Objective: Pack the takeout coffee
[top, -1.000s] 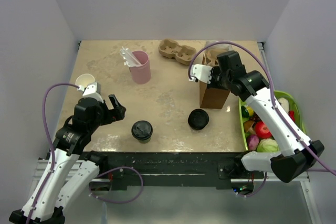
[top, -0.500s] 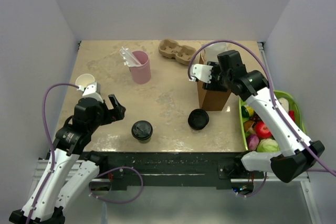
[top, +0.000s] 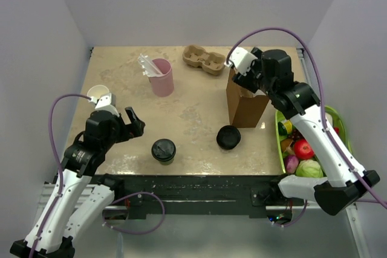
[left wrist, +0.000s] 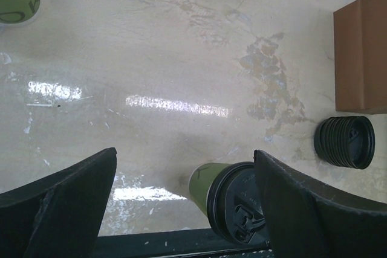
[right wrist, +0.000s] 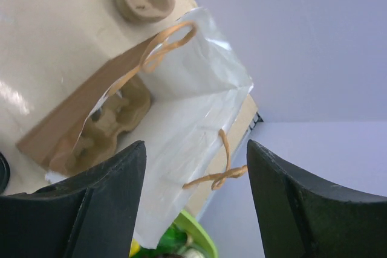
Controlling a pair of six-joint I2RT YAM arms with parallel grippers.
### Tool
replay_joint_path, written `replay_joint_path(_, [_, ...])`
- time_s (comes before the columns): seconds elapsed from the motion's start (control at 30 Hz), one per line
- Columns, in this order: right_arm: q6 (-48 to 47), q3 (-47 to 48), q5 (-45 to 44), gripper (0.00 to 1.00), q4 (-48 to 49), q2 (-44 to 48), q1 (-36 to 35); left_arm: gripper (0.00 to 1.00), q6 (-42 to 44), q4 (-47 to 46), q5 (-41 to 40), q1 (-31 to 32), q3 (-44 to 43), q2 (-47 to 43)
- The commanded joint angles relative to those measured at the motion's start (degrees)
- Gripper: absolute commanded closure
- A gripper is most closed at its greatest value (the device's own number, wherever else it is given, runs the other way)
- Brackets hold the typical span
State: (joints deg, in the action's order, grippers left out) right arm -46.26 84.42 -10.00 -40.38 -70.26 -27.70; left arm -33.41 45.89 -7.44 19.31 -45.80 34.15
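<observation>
Top view with 2 wrist views: the takeout coffee (top: 163, 150), a short cup with a black lid, stands upright at the lower centre of the frame near the front edge of the desk (top: 193, 113), just right of the left fingers (left wrist: 60, 203), which are spread wide and hold nothing. The right fingers (right wrist: 91, 209), also parted and empty, hang over the open mouth of the brown paper bag (top: 247, 106) right of centre. A stack of black lids (top: 228, 138) sits just below the bag, and a cardboard cup carrier (right wrist: 112, 122) lies inside it.
</observation>
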Motion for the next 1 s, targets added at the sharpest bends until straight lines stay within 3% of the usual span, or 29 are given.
replay_joint_path(0.0, [17.66, 0.40, -8.87, 0.29, 11.01, -0.14, 0.19, 0.00, -0.69, -3.96, 1.81, 0.20, -4.11, 1.00])
replay_joint_path(0.13, [30.76, -1.01, -6.02, 0.31, 13.65, -0.58, 0.11, 0.00, -1.83, -7.30, 6.03, 0.11, -7.98, 4.77])
replay_joint_path(0.27, [35.00, -2.86, -4.76, 0.48, 12.88, -1.28, 0.19, 0.00, -2.54, -12.65, 10.68, 0.20, -14.47, 9.70])
replay_joint_path(0.47, [38.08, -3.83, -10.46, 0.51, 10.06, -4.27, 0.46, 0.00, -5.00, -22.93, 19.66, 0.73, -19.84, 17.17])
replay_joint_path(0.57, [39.93, -3.82, -10.74, 0.51, 8.92, -6.11, 1.16, 0.00, -5.88, -26.45, 18.70, 3.62, -22.83, 21.38])
replay_joint_path(0.7, [42.74, -4.27, -5.93, 0.56, 8.83, -8.57, 3.00, 0.00, -4.48, -26.64, 9.14, 15.13, -30.03, 31.64])
replay_joint_path(0.97, [49.51, -6.90, 3.31, 0.71, 11.03, -9.80, 7.49, 0.00, -2.80, -29.28, 5.62, 22.86, -42.34, 49.41])
